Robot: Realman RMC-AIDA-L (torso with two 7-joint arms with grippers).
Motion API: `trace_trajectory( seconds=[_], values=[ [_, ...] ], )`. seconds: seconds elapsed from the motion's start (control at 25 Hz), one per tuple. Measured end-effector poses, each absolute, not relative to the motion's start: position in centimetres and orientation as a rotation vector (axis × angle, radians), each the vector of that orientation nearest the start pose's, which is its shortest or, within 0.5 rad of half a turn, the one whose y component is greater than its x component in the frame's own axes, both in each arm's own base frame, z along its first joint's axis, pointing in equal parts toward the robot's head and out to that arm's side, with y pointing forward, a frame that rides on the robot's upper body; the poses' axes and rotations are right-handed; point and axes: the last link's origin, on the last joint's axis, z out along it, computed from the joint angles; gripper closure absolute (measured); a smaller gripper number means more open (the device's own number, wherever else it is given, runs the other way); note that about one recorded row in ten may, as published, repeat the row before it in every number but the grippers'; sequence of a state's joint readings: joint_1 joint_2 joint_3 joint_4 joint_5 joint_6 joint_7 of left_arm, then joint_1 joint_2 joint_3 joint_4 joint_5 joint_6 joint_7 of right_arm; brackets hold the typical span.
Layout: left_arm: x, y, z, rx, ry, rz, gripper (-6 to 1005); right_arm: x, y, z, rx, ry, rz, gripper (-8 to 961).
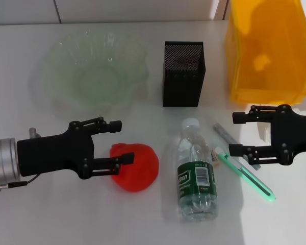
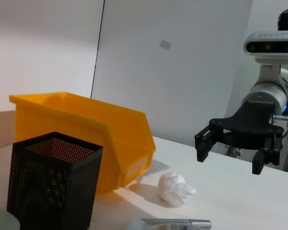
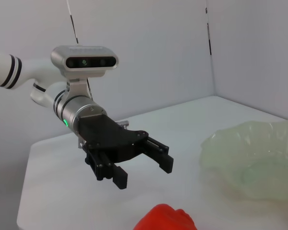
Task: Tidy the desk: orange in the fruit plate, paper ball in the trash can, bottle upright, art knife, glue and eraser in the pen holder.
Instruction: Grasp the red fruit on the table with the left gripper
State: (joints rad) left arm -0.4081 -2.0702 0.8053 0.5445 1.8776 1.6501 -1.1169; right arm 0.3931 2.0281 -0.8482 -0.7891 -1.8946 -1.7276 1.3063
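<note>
Two black grippers are over the white desk (image 1: 20,76), and both have their fingers spread with nothing in them. The left gripper (image 1: 120,143) hovers at the near left, its lower fingertip over the lumpy, glossy red-orange fruit (image 1: 136,166), upper finger above and clear of it. So the orange is on the bare desk, well short of the shallow pale green glass fruit plate (image 1: 56,61) with the wavy rim at the back left.

The right gripper (image 1: 236,133) hovers at the near right, just in front of the big translucent orange-yellow trash can (image 1: 268,48). Under and beside it lie a slim green art knife (image 1: 247,176) and a grey stick-like thing (image 1: 225,133), angled side by side.

The clear plastic bottle (image 1: 196,176) with the dark green label is lying down in the middle, cap toward the square black mesh pen holder (image 1: 182,74). A tiny tan eraser (image 1: 214,155) rests between bottle and knife.

The white paper ball (image 2: 175,188) shows only in the left wrist view, on the desk near the bin.
</note>
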Motion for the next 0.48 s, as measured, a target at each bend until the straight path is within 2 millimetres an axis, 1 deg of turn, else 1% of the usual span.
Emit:
trace_trajectory(
  seconds=[0.2,0.4,0.48],
  values=[
    [-28.5,27.4,-2.3,-2.784,-0.483,-0.820,210,27.1,29.1,2.4,-2.861,0.402,0.695,194],
    [-28.7,27.5,-4.5,-2.809,-0.539,-0.771,219,26.9,29.3,2.4,-2.862,0.394,0.694,194],
    [-28.9,27.4,-4.9,-2.823,-0.546,-0.746,222,26.9,29.4,2.4,-2.861,0.393,0.694,194]
  ],
)
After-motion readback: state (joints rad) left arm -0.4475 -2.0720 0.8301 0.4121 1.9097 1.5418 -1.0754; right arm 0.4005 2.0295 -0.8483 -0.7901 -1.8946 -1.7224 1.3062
